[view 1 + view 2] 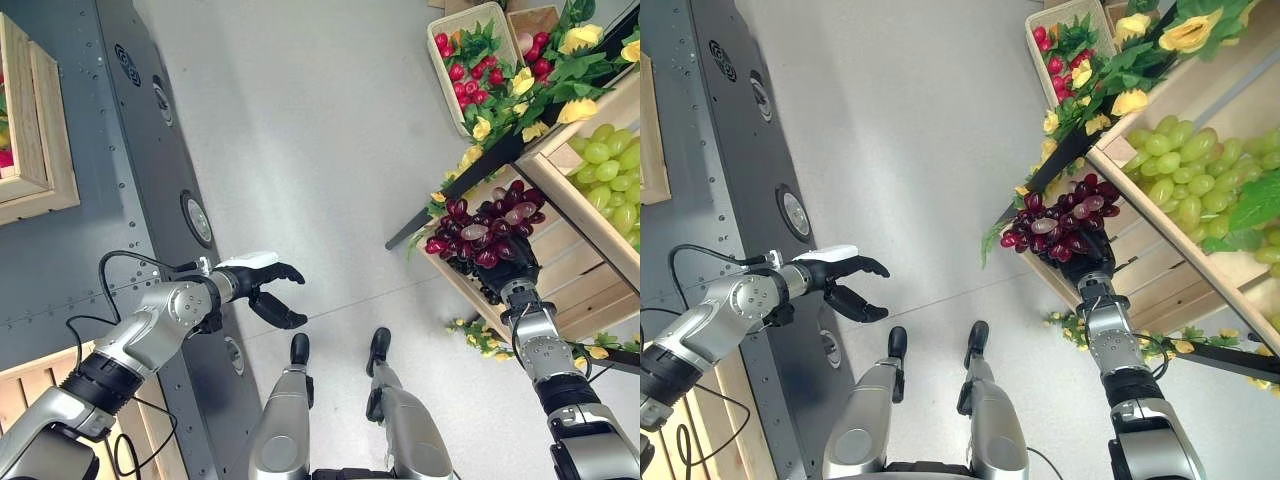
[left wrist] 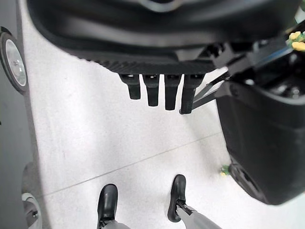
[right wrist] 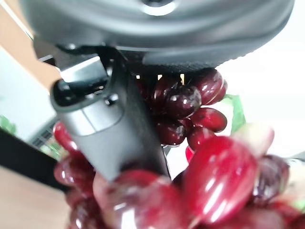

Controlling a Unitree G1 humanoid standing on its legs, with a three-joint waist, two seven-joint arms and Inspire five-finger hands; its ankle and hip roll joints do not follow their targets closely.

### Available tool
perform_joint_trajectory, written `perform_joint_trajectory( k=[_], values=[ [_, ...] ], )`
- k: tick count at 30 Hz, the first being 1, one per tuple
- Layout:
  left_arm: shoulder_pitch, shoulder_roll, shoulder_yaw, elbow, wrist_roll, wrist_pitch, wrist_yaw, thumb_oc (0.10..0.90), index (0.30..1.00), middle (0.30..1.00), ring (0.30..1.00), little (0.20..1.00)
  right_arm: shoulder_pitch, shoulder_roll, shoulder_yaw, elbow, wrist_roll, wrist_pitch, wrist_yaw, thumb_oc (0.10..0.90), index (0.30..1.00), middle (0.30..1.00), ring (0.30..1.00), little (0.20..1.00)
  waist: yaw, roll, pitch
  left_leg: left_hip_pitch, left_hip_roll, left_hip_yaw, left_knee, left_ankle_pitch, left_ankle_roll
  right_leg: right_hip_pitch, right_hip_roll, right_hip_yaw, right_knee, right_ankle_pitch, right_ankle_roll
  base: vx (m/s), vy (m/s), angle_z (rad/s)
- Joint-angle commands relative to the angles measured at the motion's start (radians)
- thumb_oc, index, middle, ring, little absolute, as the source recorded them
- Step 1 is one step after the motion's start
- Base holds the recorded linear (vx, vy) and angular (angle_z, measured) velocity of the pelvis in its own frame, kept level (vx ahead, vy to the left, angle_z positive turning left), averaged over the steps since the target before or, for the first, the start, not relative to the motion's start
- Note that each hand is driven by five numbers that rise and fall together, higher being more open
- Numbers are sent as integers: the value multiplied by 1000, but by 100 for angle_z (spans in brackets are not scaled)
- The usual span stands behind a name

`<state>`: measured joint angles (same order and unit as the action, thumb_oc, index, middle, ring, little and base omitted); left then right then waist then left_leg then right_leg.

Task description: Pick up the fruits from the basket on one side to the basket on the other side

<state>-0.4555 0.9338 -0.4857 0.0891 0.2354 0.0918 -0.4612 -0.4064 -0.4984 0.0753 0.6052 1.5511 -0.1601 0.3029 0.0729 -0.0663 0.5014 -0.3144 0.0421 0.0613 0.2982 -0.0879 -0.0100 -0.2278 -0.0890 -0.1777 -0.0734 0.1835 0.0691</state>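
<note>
Red grapes [image 1: 484, 228] sit bunched in the right hand [image 1: 508, 262], raised beside the wooden crate [image 1: 560, 262], with green grapes [image 1: 610, 160] in the crate above. Left hand [image 1: 262, 285] hangs over the floor, fingers loosely spread, holding nothing. Right wrist view: the thumb [image 3: 112, 131] presses into the bunch, gripping it.

The red grapes [image 1: 487, 228] form a glossy dark-red bunch with a few paler pink berries, held up by the right hand [image 1: 512, 262], whose thumb and fingers curl into the bunch in the right wrist view. The bunch sits at about 3 o'clock in the left eye view, at the front edge of the wooden crate [image 1: 570, 262]. At 2 o'clock, green grapes [image 1: 610, 165] lie heaped in a wooden bin [image 1: 585, 215].
</note>
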Motion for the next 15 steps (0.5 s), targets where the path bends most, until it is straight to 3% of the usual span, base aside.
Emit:
perform_joint_trajectory(
  k=[1,13,15],
  values=[
    [-55,-4,-4,-5,-54,-52,38,800,900,900,900,900,-96,-78,-215,-65,110,-199,-39,400,300,300,300,300,0,65,-41,25,-41,-16,-131,54,-15,46,-45,-46,159,-153,98,-48,38,1],
    [-118,14,-55,4,-127,-35,57,800,900,900,900,900,-146,-123,-302,27,74,-372,-245,400,300,300,300,300,-22,94,-39,45,-48,14,-96,35,-12,63,-46,-36,181,-171,83,-3,16,-6],
    [-136,25,-71,3,-146,-26,58,800,900,900,900,900,-159,-134,-321,43,64,-427,-314,400,300,300,300,300,-26,97,-37,45,-45,20,-95,35,-13,62,-43,-33,183,-171,81,5,-5,-2]
  ],
)
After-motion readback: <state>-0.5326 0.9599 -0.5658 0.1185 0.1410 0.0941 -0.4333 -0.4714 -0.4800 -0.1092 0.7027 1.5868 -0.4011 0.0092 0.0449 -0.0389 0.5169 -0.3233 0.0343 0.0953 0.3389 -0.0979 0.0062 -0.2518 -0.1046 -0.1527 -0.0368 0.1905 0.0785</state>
